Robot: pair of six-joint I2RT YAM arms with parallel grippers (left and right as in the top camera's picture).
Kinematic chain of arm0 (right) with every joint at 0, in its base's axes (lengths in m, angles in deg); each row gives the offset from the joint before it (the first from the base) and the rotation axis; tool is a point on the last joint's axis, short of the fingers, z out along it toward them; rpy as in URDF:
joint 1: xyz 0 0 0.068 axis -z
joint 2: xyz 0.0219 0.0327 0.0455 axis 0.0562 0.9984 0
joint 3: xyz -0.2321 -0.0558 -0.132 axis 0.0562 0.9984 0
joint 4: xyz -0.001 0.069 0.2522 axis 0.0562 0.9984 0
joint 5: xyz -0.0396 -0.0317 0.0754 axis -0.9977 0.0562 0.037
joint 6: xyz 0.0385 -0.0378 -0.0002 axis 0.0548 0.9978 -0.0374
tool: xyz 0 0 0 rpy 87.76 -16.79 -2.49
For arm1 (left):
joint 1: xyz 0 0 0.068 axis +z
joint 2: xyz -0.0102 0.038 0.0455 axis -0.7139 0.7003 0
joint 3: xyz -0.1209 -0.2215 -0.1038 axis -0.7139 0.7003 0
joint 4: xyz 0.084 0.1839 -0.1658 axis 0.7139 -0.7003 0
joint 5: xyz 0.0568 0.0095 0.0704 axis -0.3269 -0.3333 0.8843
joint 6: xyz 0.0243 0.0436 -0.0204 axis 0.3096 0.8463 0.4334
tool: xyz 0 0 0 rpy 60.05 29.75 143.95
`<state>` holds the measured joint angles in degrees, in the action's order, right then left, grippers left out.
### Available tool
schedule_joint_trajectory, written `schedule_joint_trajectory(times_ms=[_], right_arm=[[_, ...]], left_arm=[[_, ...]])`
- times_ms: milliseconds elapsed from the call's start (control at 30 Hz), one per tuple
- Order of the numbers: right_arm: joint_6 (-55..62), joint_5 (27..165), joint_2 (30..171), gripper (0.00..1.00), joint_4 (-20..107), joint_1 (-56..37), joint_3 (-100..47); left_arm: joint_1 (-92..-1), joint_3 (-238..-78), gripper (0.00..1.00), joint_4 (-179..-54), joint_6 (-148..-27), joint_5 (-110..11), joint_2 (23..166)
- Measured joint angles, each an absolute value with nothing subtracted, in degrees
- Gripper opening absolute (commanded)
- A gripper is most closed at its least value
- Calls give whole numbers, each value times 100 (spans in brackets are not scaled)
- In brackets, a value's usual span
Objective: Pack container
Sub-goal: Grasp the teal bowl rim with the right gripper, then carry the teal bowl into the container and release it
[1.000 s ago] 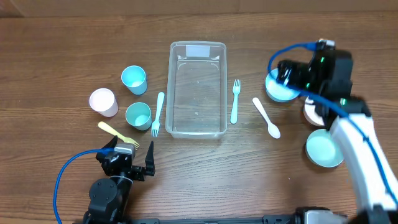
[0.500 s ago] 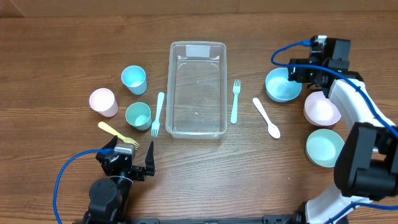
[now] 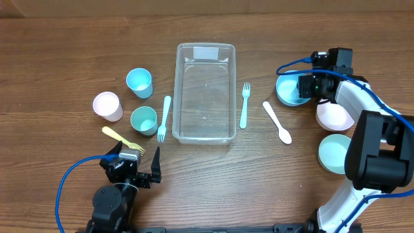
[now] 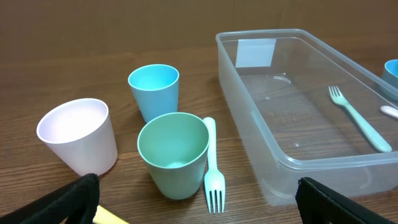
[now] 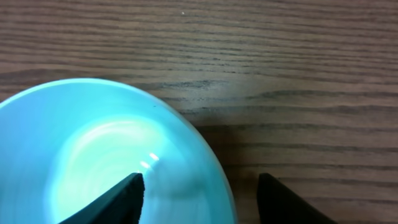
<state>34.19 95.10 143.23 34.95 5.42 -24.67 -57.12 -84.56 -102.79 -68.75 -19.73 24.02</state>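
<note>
The clear container (image 3: 205, 97) lies lengthwise in the middle of the table with its white label at the far end, and nothing is inside it. In the left wrist view the container (image 4: 280, 106) is ahead on the right. My right gripper (image 3: 309, 85) is down at the right rim of the blue bowl (image 3: 290, 90). The right wrist view shows my right gripper (image 5: 199, 179) straddling the rim of that blue bowl (image 5: 93, 149), one finger inside, one over the table, jaws apart. My left gripper (image 3: 137, 162) rests wide open near the front edge, holding nothing.
Left of the container stand a blue cup (image 3: 139, 82), a pink cup (image 3: 107, 105) and a green cup (image 3: 143, 120), with a light blue fork (image 3: 163, 118) and a yellow fork (image 3: 121, 138). A green fork (image 3: 244, 105), white spoon (image 3: 277, 122), pink bowl (image 3: 334, 115) and green bowl (image 3: 336, 154) lie right.
My right gripper has come down to the blue bowl's right rim and its jaws have narrowed around it. The left arm has not moved.
</note>
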Motion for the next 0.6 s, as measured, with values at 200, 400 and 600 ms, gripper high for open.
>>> schedule_joint_trajectory(times_ms=[200, 400, 600], right_arm=[[3404, 9508, 14452, 4, 3357, 542, -2467], [3365, 9650, 14450, 4, 3220, 542, -2480], [2484, 9704, 14446, 4, 3650, 542, -3103]], left_arm=[[-5712, -8456, 100, -10279, -6875, -1971, 2402], [-5712, -8456, 100, -10281, -6875, -1971, 2402], [-5712, -8456, 100, -10279, -6875, -1973, 2402]])
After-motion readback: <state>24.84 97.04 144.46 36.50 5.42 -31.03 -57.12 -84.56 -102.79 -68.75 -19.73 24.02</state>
